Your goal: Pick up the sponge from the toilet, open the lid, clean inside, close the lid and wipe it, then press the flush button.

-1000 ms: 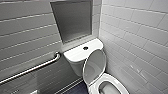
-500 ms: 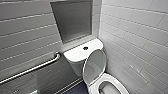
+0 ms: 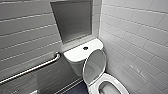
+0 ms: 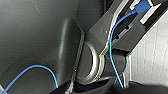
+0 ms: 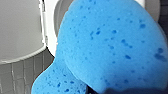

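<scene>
In the head view, a metal grab bar (image 3: pixel 32 68) slants across the lower left. At centre we see the white toilet (image 3: pixel 75 54), with the flush button (image 3: pixel 85 48) dark on its tank top. The lid (image 3: pixel 95 65) is raised against the tank, and the bowl lies open at lower right. The right wrist view shows the blue sponge (image 5: pixel 110 47) close up, mid-frame. We cannot tell whether the right gripper clamps it, nor how the left gripper stands.

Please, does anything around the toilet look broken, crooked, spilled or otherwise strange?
Nothing stands out. The lid stands raised before the tank, the seat is down, and the flush button sits in the tank top. The grab bar looks straight and whole. No spill shows. The sponge looks intact.
</scene>
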